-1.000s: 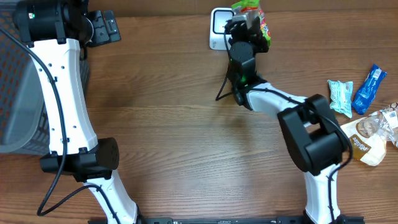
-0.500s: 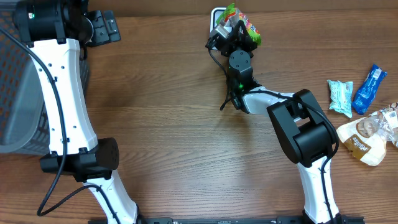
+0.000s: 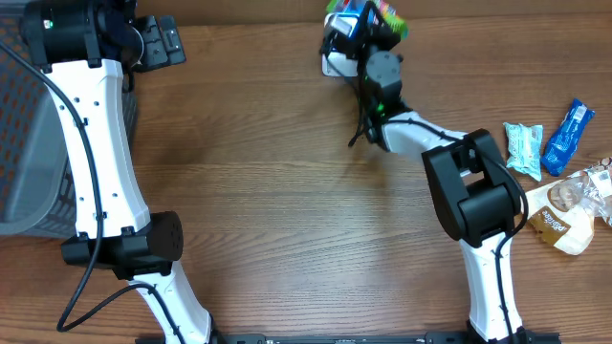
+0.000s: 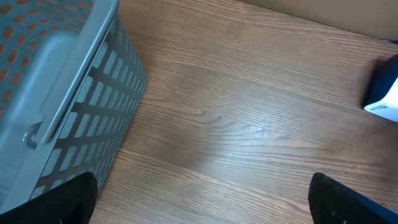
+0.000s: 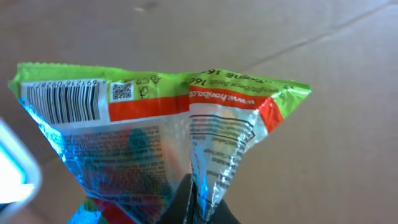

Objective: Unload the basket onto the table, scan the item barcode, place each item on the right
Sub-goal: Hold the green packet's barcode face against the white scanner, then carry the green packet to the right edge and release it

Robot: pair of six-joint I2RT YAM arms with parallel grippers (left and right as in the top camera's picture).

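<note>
1. Table (image 3: 268, 191): bare wood lies under both arms, which leaves room to swing an item about.
2. Basket (image 4: 56, 93): it stands just left of the left gripper (image 4: 202, 202), probably as the drop point for scanned items.
3. Left gripper: the jaws are spread wide and hold nothing. It seems parked by the basket, well clear of the scan.
4. Right gripper (image 5: 199, 208): it is clenched on a fold at the bag's lower edge, so the printed face stays uncovered.
5. Scanner (image 3: 331, 65): it sits just beside the right gripper, partly under it.
6. Bag (image 5: 155, 130): it stands up from the right fingertips, held over the scanner at the far table edge.
7. Barcode (image 5: 62, 102): it is in the bag's top corner on the scanner's side. The foil is nearly flat there, but it may need tilting to read.
</note>
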